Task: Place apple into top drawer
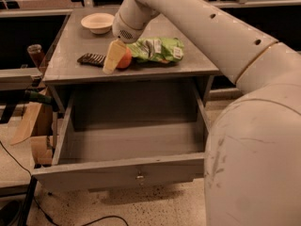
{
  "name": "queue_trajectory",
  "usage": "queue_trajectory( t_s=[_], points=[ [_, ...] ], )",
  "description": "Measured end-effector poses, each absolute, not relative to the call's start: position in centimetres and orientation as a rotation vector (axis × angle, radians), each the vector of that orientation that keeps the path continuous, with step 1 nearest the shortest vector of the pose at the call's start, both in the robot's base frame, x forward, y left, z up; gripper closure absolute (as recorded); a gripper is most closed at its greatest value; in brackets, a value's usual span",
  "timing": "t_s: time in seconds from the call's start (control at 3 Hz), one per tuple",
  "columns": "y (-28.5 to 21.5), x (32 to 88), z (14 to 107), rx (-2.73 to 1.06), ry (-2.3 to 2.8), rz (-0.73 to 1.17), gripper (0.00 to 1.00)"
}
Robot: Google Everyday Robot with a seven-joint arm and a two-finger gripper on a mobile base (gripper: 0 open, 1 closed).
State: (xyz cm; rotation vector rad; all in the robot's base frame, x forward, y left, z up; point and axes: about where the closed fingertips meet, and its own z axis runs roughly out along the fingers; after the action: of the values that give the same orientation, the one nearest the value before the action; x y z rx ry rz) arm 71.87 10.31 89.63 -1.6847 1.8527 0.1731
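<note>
The apple (125,60) is orange-red and sits on the grey tabletop near its front edge, between the dark striped wrapper (91,59) and the green snack bag (157,49). My gripper (116,60) reaches down from the white arm and is right at the apple, its cream part covering the apple's left side. The apple appears to rest on the table. The top drawer (136,172) is pulled wide open below the tabletop, its inside bare, with the small keyhole on its grey front panel.
A cream bowl (97,22) stands at the back left of the table (197,67). My large white arm fills the right side of the view. Cardboard pieces (33,121) and a cable lie on the floor at left.
</note>
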Motion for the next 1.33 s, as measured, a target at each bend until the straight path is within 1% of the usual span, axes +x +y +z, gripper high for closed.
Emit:
queue_trajectory(
  t_s=[0.33, 1.0, 1.33],
  points=[
    [11.5, 71.9, 88.5, -1.704, 1.858, 0.147, 0.00],
    [9.6, 72.9, 85.6, -1.658, 2.027, 0.117, 0.00],
    [8.5, 73.1, 85.2, -1.636, 2.072, 0.106, 0.18]
  ],
)
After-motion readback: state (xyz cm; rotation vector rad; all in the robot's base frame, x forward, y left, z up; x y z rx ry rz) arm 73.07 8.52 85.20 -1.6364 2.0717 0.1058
